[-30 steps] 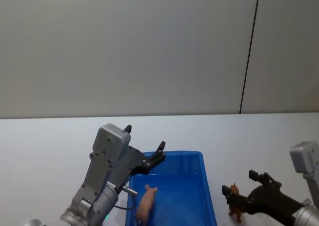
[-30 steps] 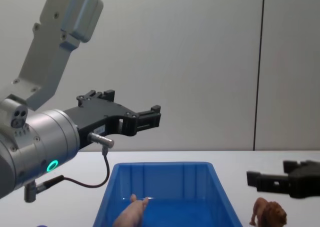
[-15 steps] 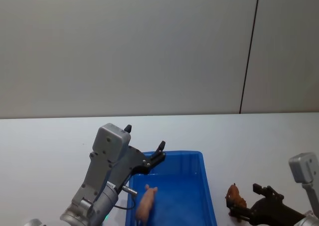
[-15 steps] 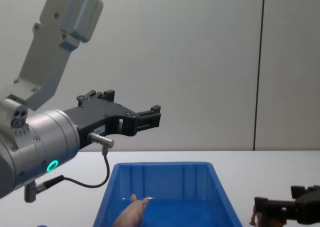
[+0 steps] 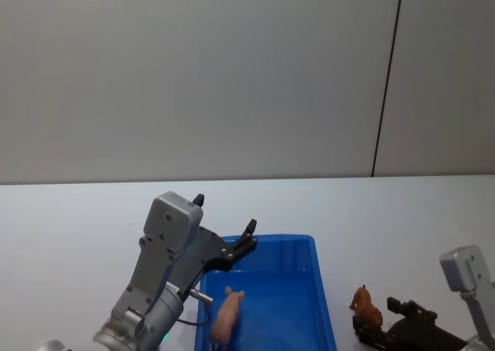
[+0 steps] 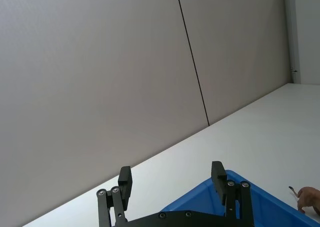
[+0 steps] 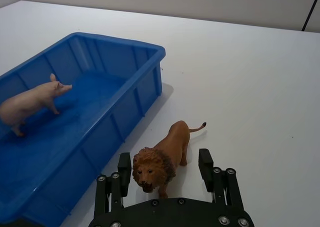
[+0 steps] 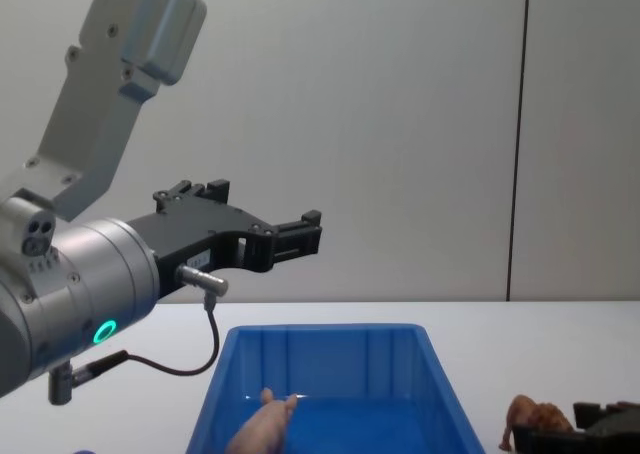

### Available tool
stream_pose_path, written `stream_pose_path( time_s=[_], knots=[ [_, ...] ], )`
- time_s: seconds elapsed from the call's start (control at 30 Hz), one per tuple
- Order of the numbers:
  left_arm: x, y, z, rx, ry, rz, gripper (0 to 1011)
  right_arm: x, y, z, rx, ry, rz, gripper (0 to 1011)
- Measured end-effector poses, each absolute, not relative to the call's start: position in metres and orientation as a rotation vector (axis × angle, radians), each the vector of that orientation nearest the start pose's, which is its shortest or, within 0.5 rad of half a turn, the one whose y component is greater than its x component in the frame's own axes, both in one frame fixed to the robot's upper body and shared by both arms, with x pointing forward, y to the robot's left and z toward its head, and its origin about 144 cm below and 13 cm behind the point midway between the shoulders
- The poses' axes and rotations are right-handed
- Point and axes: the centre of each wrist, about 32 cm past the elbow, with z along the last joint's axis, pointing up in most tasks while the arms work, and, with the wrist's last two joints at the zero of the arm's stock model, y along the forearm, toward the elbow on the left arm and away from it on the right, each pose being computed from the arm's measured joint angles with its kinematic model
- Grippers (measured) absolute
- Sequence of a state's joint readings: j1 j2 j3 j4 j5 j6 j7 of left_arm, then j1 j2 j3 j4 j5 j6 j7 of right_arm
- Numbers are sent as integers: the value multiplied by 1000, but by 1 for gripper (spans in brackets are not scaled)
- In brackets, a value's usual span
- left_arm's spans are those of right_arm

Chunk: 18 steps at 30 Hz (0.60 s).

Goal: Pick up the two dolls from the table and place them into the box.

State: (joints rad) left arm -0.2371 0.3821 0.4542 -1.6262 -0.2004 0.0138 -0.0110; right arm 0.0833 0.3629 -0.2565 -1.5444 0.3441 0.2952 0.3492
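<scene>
Head view: the bright blue rectangular plastic bin (image 5: 319, 289) is seen on the flat white tabletop (image 5: 77, 227), with the pale pink plastic pig figurine (image 5: 226, 317) standing inside it. The brown plastic lion figurine with the shaggy mane (image 5: 366, 308) is found on the tabletop just off the bin's right wall. The left gripper (image 5: 225, 213) is held above the bin's far left corner, and the right gripper (image 5: 380, 320) is down by the lion.

Left wrist view: the left gripper's fingers are spread wide with nothing between them, and the bin's rim is seen below.

Right wrist view: the lion is upright just beside the bin, head toward the camera. The right gripper's jaws are parted on either side of its mane, not clamped.

Chest view: the left gripper is seen well above the bin, the pig is low inside it, and the lion is off to the bin's right with the right gripper at it.
</scene>
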Motion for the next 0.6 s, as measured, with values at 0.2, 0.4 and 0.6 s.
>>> stream_pose_path(
  time_s=[0.2,0.4,0.6],
  knots=[
    [492,198,1204,61,-268,1124,1001,475,-257,1145,-257,245,-983,704],
    [492,198,1204,61,-268,1124,1001,476,-255,1144,-258,244,-980,507],
    [492,198,1204,61,-268,1124,1001,476,-254,1144,-249,222,-990,436]
  ],
)
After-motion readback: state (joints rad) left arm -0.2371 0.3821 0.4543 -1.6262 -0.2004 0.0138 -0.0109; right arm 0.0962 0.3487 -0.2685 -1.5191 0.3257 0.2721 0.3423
